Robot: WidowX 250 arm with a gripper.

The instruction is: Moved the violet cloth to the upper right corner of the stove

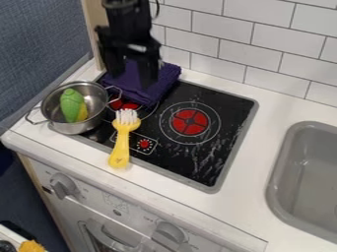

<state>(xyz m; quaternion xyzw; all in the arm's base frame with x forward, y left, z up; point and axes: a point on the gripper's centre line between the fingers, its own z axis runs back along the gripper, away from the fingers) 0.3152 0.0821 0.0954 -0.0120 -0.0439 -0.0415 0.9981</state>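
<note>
The gripper (132,70) stands wide over the violet cloth (158,89) at the upper left of the stove (230,110). Dragged low, the bunched cloth could snag the nearby pot handle (118,92) or nudge the yellow brush (122,139).

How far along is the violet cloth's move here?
Nothing looks done: the violet cloth lies at the upper left of the stove. The gripper is over it, fingers apart, with no clear grip. Remaining: grasping it, carrying it to the upper right corner and releasing it.
</note>
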